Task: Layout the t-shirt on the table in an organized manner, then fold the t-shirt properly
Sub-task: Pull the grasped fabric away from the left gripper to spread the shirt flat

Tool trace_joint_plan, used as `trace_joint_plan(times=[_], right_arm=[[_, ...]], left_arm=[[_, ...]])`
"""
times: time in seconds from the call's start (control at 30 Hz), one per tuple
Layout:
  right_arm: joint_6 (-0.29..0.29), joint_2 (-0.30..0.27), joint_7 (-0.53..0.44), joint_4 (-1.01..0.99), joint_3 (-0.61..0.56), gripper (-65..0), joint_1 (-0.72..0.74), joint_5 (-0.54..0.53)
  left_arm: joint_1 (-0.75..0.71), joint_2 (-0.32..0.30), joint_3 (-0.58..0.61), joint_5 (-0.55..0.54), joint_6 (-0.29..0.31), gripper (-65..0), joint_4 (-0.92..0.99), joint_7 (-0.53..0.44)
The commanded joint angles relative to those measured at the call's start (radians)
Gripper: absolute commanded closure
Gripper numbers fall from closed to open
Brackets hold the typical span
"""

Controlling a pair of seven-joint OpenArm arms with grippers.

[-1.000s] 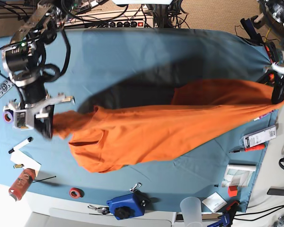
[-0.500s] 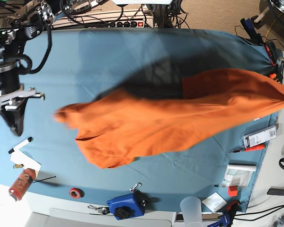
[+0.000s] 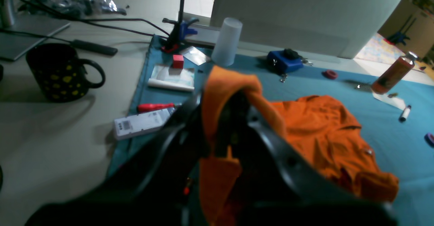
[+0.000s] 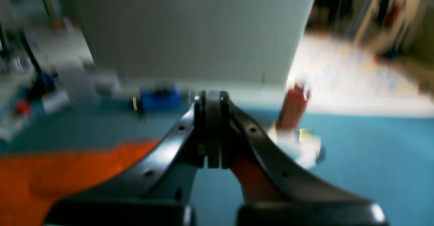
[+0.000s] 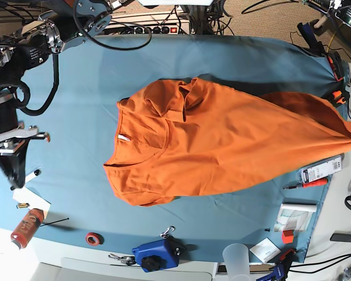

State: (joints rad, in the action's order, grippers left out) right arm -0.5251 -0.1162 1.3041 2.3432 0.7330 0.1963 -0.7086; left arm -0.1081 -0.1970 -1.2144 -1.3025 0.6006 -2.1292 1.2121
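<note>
My left gripper (image 3: 227, 117) clamps the t-shirt (image 5: 222, 146) hem at the table (image 5: 93, 88) edge; my right gripper (image 4: 213, 131) is clenched on nothing, clear of the cloth.

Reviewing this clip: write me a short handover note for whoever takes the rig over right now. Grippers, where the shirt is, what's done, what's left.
Left gripper: shut on a bunched edge of the t-shirt, at the table's far edge on the base view's right.
Right gripper: shut, holding nothing, above bare table on the base view's left.
T-shirt: mostly down on the table, collar and white tag toward the right arm's side; one sleeve folded over near the collar, and the cloth tapers to the left gripper instead of lying flat.
Done: shirt roughly stretched out.
Left: release that edge, flatten the sleeves and hem, then do all the folding.
</note>
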Motion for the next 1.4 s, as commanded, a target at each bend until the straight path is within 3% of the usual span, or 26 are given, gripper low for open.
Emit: trace_joint_plan(times=[0.0,0.1,0.17,0.3,0.37,0.53,0.63,0.8,1.1,1.37], right_arm=[[-0.013,-0.011,-0.024,0.013,-0.001,0.0,-0.005,-0.04],[-0.104,-0.011,-0.04,0.013,-0.036,0.0,-0.079,-0.105],[-0.127,-0.011,-0.04,0.013,-0.095,0.0,-0.121,-0.11],[-0.153,-0.011,-0.045,-0.01,-0.264,-13.6,-0.2,-0.102],[-0.152,-0.012,-0.051,-0.038,-0.367,-18.4,-0.235,-0.061],[-0.152,-0.011,-0.061,-0.156,-0.627,-18.7,-0.262,0.158],[-0.133,-0.016,-0.119,-0.241,-0.743,-18.7,-0.262,0.313],[-0.128,-0.113,-0.104,-0.299,-0.921,-18.7,-0.26,0.432],[-0.075,-0.278,-0.111,-0.303,-1.18,-18.7,-0.203,0.552],[-0.022,-0.291,-0.11,-0.327,-1.26,-18.4,-0.174,0.552]], left_arm=[[0.0,-0.016,-0.006,-0.029,0.003,0.0,-0.015,-0.017],[-0.022,-0.017,-0.006,-0.025,0.003,0.0,-0.015,-0.025],[-0.041,-0.017,-0.006,-0.004,0.003,0.0,-0.015,-0.043],[-0.068,-0.02,-0.006,0.058,0.003,0.0,-0.015,-0.094],[-0.079,-0.022,-0.006,0.081,0.003,0.0,-0.015,-0.114],[-0.08,-0.022,-0.006,0.096,0.003,0.0,-0.015,-0.113],[-0.08,-0.022,-0.006,0.099,0.003,0.0,-0.015,-0.113],[-0.08,-0.022,-0.006,0.099,0.003,0.0,-0.015,-0.113],[-0.08,-0.022,-0.006,0.099,0.003,0.0,-0.015,-0.113],[-0.08,-0.022,-0.006,0.099,0.003,0.0,-0.015,-0.113]])
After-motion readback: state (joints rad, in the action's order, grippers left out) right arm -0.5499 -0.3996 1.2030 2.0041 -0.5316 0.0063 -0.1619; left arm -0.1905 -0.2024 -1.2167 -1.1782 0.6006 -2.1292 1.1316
